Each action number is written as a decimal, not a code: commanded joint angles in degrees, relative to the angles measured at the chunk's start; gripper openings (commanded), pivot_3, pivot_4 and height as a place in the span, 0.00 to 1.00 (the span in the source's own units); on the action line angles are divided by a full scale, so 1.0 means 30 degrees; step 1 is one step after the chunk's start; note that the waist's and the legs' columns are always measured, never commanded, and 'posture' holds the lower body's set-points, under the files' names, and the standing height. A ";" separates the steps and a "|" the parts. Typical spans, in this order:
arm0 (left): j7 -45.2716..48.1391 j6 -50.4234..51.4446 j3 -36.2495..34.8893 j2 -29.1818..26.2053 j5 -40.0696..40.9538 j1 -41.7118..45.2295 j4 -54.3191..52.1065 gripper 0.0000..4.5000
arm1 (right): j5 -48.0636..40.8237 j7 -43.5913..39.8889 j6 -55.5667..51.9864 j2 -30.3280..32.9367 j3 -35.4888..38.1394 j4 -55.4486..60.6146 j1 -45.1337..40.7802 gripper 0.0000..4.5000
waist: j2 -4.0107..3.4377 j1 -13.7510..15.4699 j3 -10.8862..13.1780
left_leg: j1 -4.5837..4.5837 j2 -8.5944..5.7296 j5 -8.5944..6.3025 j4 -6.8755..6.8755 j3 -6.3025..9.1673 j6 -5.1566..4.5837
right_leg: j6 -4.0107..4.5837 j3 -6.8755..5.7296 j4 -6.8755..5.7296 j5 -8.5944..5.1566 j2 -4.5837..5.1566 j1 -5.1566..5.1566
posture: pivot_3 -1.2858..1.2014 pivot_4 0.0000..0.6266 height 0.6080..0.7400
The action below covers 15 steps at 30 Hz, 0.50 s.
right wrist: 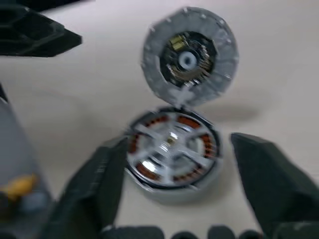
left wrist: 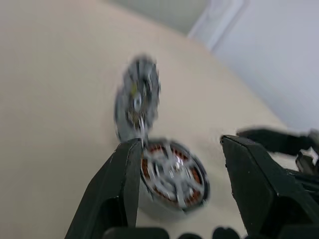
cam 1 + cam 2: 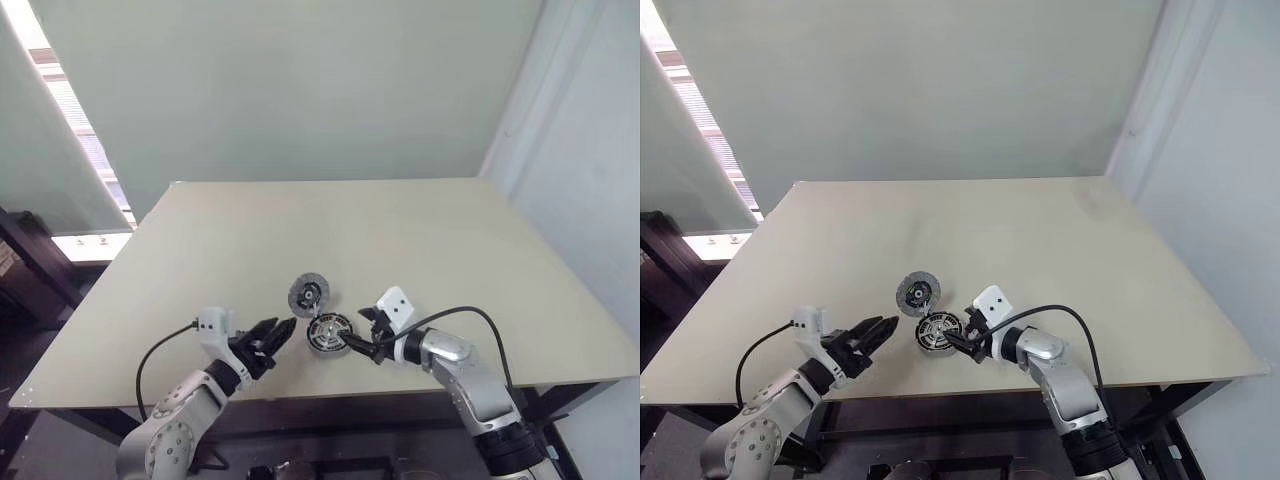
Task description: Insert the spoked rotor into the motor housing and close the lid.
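Spoked rotor (image 1: 171,142), silvery arms on a dark ring, sits inside the round copper-wound motor housing (image 1: 149,174) near the desk's (image 3: 420,230) front edge. Behind it, touching, the ribbed grey lid (image 1: 188,56) stands open. Left end effector (image 3: 279,333) and right end effector (image 3: 353,333) flank the housing, both open, holding nothing.

table (image 3: 300,230) — beige, bare top | wall (image 3: 300,90) — pale green behind | window (image 3: 70,110) — robot's left
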<state>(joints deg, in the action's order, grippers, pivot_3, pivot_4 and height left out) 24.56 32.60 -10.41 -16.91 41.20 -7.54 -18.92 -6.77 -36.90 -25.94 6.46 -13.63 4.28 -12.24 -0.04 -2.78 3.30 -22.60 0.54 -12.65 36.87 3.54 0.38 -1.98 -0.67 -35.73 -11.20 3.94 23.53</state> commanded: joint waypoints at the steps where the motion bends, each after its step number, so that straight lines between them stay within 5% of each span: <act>1: 0.0696 -0.1343 -0.0495 -0.0300 -0.0559 0.0090 -0.0023 0.59 | -0.0555 0.1211 -0.0706 -0.0990 0.0236 0.0434 -0.0791 0.47 | -0.0008 -0.0006 0.0005 | 0.0000 0.0004 0.0000 0.0000 0.0002 0.0000 | 0.0000 -0.0002 -0.0002 0.0000 0.0000 0.0003 | 0.52 0.00 1.00; 7: 0.0877 -0.1868 -0.0640 -0.0439 -0.0836 0.0105 0.0304 0.59 | 0.0816 0.3211 0.0449 -0.2335 -0.0526 -0.3181 -0.2505 0.01 | -0.0023 -0.0014 0.0013 | -0.0002 0.0010 -0.0003 -0.0016 -0.0001 0.0005 | 0.0000 -0.0006 -0.0011 0.0000 -0.0008 0.0030 | 0.52 0.00 1.00; 15: 0.0667 -0.1941 -0.0380 -0.0122 -0.1143 0.0103 0.0175 0.59 | 0.2161 0.3254 0.3338 -0.2863 -0.1644 -0.9385 -0.3963 0.01 | -0.0021 -0.0015 0.0011 | -0.0004 -0.0001 0.0030 -0.0047 -0.0001 -0.0052 | -0.0001 0.0000 -0.0014 0.0003 -0.0019 0.0008 | 0.52 0.00 1.00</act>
<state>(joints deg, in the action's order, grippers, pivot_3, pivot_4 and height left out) 26.59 28.01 -11.57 -17.33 37.98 -7.96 -17.19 -1.19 -27.16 -18.02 -2.02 -18.27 -22.51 -22.50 -0.11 -2.83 3.33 -22.62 0.54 -12.55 36.72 3.54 0.21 -1.98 -0.66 -35.78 -11.19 3.88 23.56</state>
